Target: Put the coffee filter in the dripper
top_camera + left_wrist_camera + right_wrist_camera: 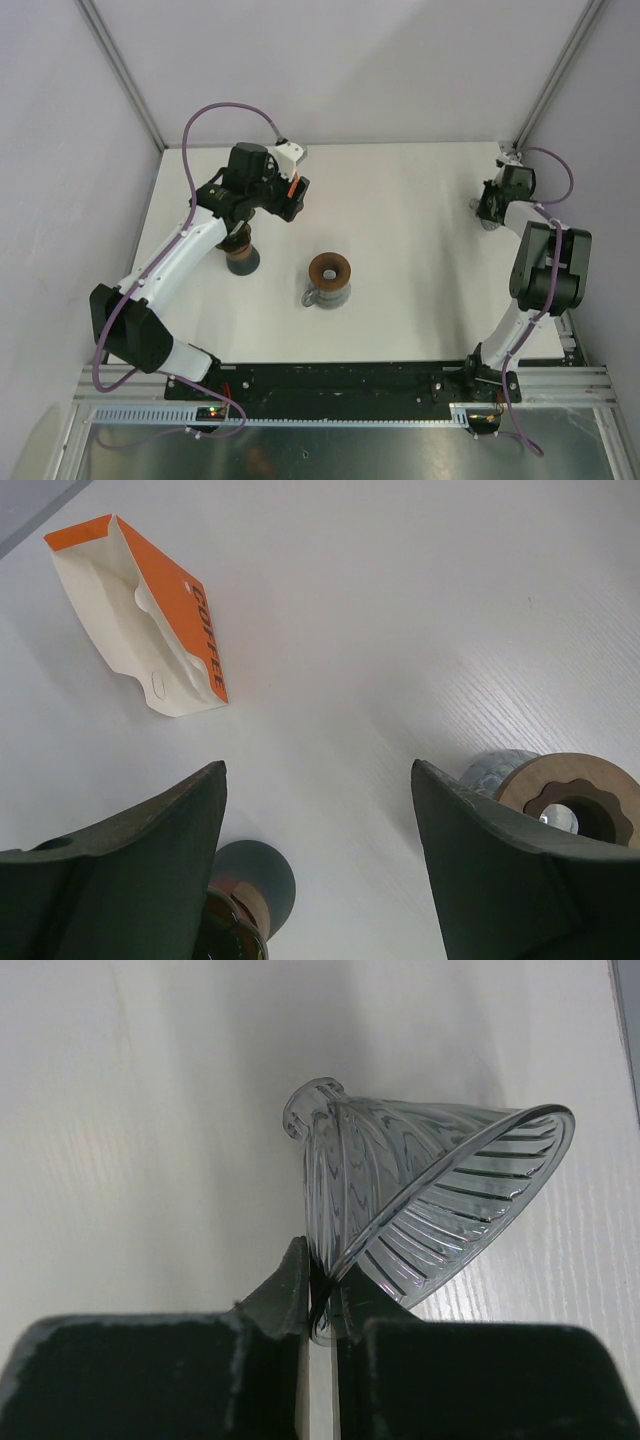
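Note:
The dripper (420,1195) is a clear ribbed glass cone lying on its side at the table's far right. My right gripper (322,1270) is shut on its rim, one finger inside the cone and one outside; from above that gripper (490,210) sits near the right wall. The coffee filter (150,620) is a white and orange paper pouch printed COFFEE, standing open at the back left (291,153). My left gripper (318,810) hangs open just short of it with nothing between its fingers (290,195).
A grey mug topped with a brown wooden ring (329,278) stands mid-table, also at the right edge of the left wrist view (575,800). A dark grey round-based vessel (240,257) stands under my left arm (250,880). Walls enclose the table on three sides.

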Action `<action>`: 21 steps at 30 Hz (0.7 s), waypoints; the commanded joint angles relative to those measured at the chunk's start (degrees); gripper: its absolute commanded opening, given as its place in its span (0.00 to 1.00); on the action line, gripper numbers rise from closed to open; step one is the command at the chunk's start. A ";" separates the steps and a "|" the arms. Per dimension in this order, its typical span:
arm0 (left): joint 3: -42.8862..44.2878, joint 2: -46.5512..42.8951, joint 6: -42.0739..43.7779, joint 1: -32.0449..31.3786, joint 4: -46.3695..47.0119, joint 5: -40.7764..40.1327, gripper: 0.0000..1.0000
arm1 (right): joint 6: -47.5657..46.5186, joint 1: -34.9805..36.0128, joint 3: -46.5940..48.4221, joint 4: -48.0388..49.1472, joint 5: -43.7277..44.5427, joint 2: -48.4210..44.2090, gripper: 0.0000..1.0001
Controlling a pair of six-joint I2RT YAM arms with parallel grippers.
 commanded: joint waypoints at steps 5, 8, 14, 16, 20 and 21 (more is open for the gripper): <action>-0.02 -2.55 1.39 0.33 0.60 -1.16 0.79 | -9.35 12.89 1.32 -3.07 18.06 -6.75 0.00; -0.02 -2.56 1.65 0.36 0.61 -1.86 0.79 | -13.68 20.13 1.89 -5.42 23.76 -10.95 0.00; 0.15 -3.16 1.60 0.79 0.59 -2.55 0.80 | -29.42 33.05 2.04 -9.47 23.68 -21.04 0.00; 0.38 -3.51 1.47 1.03 0.56 -2.49 0.80 | -34.32 36.51 2.04 -11.26 20.90 -24.41 0.00; 0.82 -4.75 0.67 2.02 0.57 -2.05 0.80 | -43.66 44.25 2.04 -17.17 16.84 -30.43 0.00; 0.93 -5.08 0.48 2.30 0.56 -1.87 0.80 | -46.65 46.14 2.04 -18.66 16.65 -31.32 0.00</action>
